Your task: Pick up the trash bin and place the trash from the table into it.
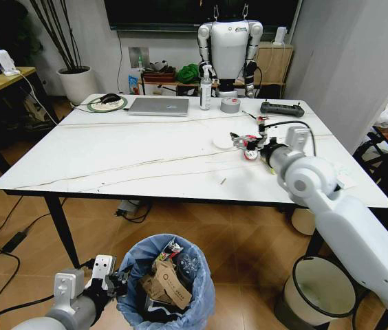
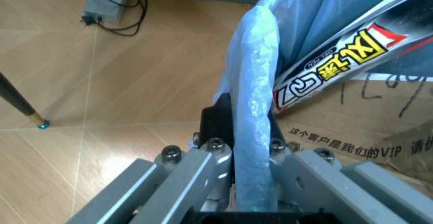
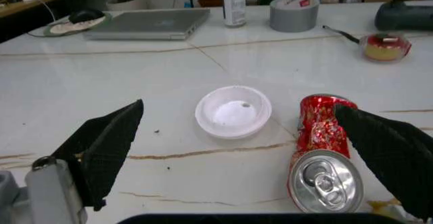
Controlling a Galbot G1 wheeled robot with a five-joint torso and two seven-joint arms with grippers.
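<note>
Our left gripper [image 1: 108, 275] is low at the near left, below the table [image 1: 111, 158] edge, and its fingers [image 2: 216, 127] are clamped on the bag-covered rim of the bin [image 1: 197, 302], one finger on each side of the blue plastic. The bin hangs in front of us above the wooden floor [image 1: 242, 240], already holding brown cardboard [image 1: 170, 285] and a red-and-white wrapper [image 2: 338, 64].

Our right gripper [image 1: 249, 143] reaches over the right half of the table with its fingers [image 3: 108, 145] spread wide apart, gripping nothing. Between them lie a white lid [image 3: 233, 111] and, beside the right finger, a dented red can [image 3: 325, 155] on its side, its top facing us.

On the far side of the table sit a laptop [image 1: 158, 106], a spray bottle [image 1: 206, 88] and a tape roll [image 1: 230, 104].
</note>
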